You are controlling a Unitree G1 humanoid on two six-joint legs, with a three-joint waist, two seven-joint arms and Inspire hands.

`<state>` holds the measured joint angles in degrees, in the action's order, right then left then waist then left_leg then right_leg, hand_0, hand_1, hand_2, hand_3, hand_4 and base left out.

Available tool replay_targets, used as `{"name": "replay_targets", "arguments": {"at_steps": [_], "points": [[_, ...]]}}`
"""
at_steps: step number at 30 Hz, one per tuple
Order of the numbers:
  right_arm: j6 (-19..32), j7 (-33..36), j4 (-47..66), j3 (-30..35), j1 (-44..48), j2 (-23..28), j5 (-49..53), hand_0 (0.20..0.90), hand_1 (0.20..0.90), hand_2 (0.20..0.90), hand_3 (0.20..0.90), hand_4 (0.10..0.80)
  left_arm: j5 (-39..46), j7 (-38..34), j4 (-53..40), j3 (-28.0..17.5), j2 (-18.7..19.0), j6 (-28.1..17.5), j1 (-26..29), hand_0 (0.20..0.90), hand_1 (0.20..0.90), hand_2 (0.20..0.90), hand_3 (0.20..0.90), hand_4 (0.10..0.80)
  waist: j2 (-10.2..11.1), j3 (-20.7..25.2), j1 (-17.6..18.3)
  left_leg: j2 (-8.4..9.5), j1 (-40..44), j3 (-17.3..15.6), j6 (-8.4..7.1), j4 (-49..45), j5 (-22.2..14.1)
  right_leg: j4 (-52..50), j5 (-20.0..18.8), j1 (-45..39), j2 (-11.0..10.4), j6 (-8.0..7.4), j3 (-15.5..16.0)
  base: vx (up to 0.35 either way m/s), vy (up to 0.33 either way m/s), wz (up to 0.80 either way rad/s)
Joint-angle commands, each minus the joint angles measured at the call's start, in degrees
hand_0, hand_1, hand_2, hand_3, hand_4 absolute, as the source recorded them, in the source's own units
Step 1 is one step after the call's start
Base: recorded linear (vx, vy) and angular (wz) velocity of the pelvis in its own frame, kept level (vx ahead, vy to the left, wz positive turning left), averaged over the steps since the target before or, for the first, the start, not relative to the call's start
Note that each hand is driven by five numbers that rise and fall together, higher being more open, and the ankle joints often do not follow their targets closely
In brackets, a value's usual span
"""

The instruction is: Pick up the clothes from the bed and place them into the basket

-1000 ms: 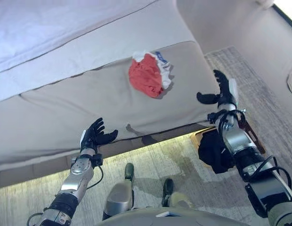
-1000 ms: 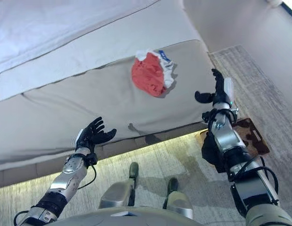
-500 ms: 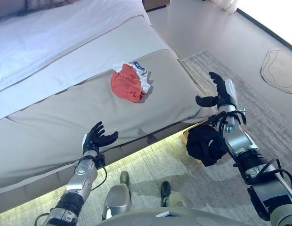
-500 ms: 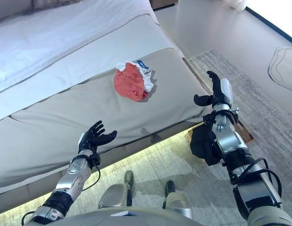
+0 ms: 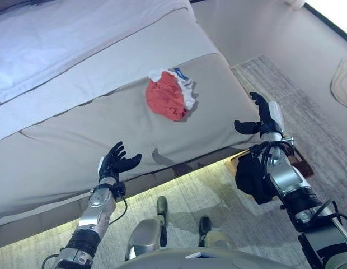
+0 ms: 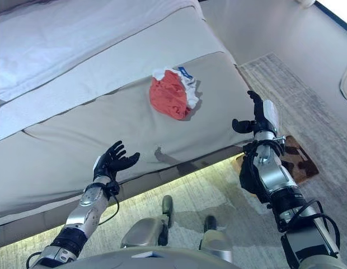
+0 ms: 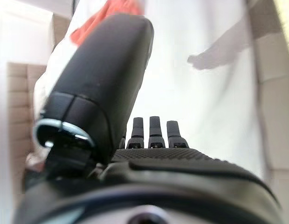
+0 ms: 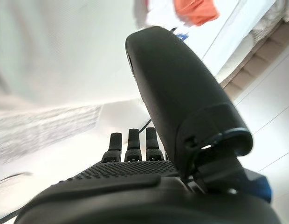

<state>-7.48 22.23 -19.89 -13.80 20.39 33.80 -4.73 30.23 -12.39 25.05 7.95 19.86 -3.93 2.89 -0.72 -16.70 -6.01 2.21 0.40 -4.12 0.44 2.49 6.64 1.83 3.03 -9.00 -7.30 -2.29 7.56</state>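
A crumpled red and white garment (image 5: 170, 96) lies on the beige bed cover (image 5: 95, 129), near the bed's foot corner. My left hand (image 5: 114, 162) hovers open at the bed's near edge, well short of the garment and holding nothing. At the bed's corner, to the right of the garment, my right hand (image 5: 263, 119) is raised open and empty. A dark garment (image 5: 251, 175) sits in the basket (image 6: 299, 158) on the floor beneath my right forearm. In the left wrist view the red garment (image 7: 91, 23) shows beyond the thumb.
A white sheet (image 5: 61, 39) covers the far part of the bed. A patterned rug (image 5: 308, 106) lies on the floor to the right of the bed, under the basket. A round mat (image 5: 342, 84) shows at the right edge.
The camera has swung, so the whole scene sits differently in the picture. Both hands stay open, but have shifted a little relative to the bed; the red garment lies unmoved.
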Motion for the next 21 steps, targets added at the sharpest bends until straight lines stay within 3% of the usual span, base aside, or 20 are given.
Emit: {"name": "replay_targets", "arguments": {"at_steps": [1, 3, 5, 9, 11, 13, 15, 17, 21], "points": [[4.3, 3.8, 3.6, 1.1, 7.4, 2.1, -3.6, 0.900, 0.900, 0.900, 0.900, 0.800, -1.5, 0.5, -6.7, -2.3, 4.4, -3.1, -1.6, 0.900, 0.900, 0.900, 0.900, 0.800, 2.3, 5.0, -1.2, -1.91, -2.7, 0.7, 0.93, -7.8, -9.0, -9.9, 1.2, 1.1, -1.4, -1.41, 2.1, 0.143, 0.150, 0.11], [5.3, 4.9, 4.0, 1.7, 5.0, 1.5, -3.9, 0.900, 0.900, 0.900, 0.900, 0.800, -2.0, 1.6, -7.1, -2.6, 5.1, -2.5, -2.4, 0.900, 0.900, 0.900, 0.900, 0.800, 2.7, 5.1, -1.8, -0.48, -2.4, 0.9, 2.71, -7.5, -9.0, -22.6, -5.9, 4.1, -3.7, -2.73, 2.3, 0.094, 0.131, 0.12], [5.8, 5.0, 4.8, 1.8, 3.8, 1.3, -4.3, 0.900, 0.900, 0.900, 0.900, 0.800, -2.1, 1.5, -7.1, -2.6, 5.2, -2.5, -3.2, 0.900, 0.900, 0.900, 0.900, 0.800, 1.9, 4.5, -1.6, -0.64, -0.8, 0.7, 3.12, -6.8, -9.2, -30.6, -9.4, 8.7, -5.1, -3.15, 3.0, 0.085, 0.094, 0.14], [4.4, 4.9, 4.6, -1.1, 6.7, -0.7, -5.0, 0.900, 0.900, 0.900, 0.900, 0.800, -1.2, 0.0, -6.3, -2.8, 5.2, -2.5, -3.0, 0.900, 0.900, 0.900, 0.900, 0.800, 1.1, 3.1, -0.6, -3.41, 4.4, 0.1, 1.44, -3.0, -9.3, -20.5, -11.7, 15.0, -7.4, -3.53, 3.6, 0.137, -0.154, -0.04], [3.1, 6.6, 2.1, -2.2, 10.8, -1.5, -5.0, 0.900, 0.900, 0.900, 0.900, 0.800, -0.6, -0.3, -5.9, -2.2, 5.3, -2.5, -0.7, 0.900, 0.900, 0.900, 0.900, 0.800, 1.8, 2.6, 0.0, -3.77, 5.2, 1.1, 0.91, -2.3, -11.2, -10.0, -15.2, 18.1, -8.4, -5.07, 1.3, 0.078, -0.357, -0.07], [2.4, 7.6, 0.2, -2.2, 12.8, -1.2, -5.0, 0.900, 0.900, 0.900, 0.900, 0.800, -0.2, -0.4, -5.4, -1.2, 5.6, -2.7, 0.3, 0.900, 0.900, 0.900, 0.900, 0.800, 2.1, 2.7, 0.5, -4.29, 5.2, 2.5, 0.62, -2.8, -12.8, -5.6, -13.9, 17.5, -7.1, -5.21, -0.8, 0.091, -0.287, 0.24], [2.3, 7.6, -0.1, -2.1, 12.9, -1.0, -4.9, 0.900, 0.900, 0.900, 0.900, 0.800, -0.3, -0.4, -5.2, -1.2, 5.5, -2.7, 0.3, 0.900, 0.900, 0.900, 0.900, 0.800, 2.1, 2.9, 0.5, -4.65, 5.3, 2.7, 0.42, -2.9, -12.6, -5.5, -13.5, 16.9, -6.9, -5.13, -0.6, 0.081, -0.170, 0.60], [-0.4, 7.9, 0.9, -1.5, 11.8, 1.3, -4.4, 0.900, 0.900, 0.900, 0.900, 0.800, -0.5, 0.0, -5.7, -0.8, 3.9, -3.2, -1.3, 0.900, 0.900, 0.900, 0.900, 0.800, 3.1, 4.7, 0.2, -6.86, 6.6, 2.4, -1.91, -1.2, -9.9, -0.7, -12.3, 11.1, -5.7, -4.84, 2.0, 0.208, -0.322, 0.72], [-1.3, 9.2, -1.8, -2.6, 13.8, 1.6, -3.7, 0.900, 0.900, 0.900, 0.900, 0.800, -1.2, 0.0, -4.8, 0.6, 3.1, -3.4, -1.5, 0.900, 0.900, 0.900, 0.900, 0.800, 3.1, 5.8, -0.1, -7.85, 7.6, 2.7, -2.96, 1.7, -7.9, 2.1, -10.9, 7.4, -3.6, -4.49, 2.5, 0.118, -0.164, 0.19]]}}
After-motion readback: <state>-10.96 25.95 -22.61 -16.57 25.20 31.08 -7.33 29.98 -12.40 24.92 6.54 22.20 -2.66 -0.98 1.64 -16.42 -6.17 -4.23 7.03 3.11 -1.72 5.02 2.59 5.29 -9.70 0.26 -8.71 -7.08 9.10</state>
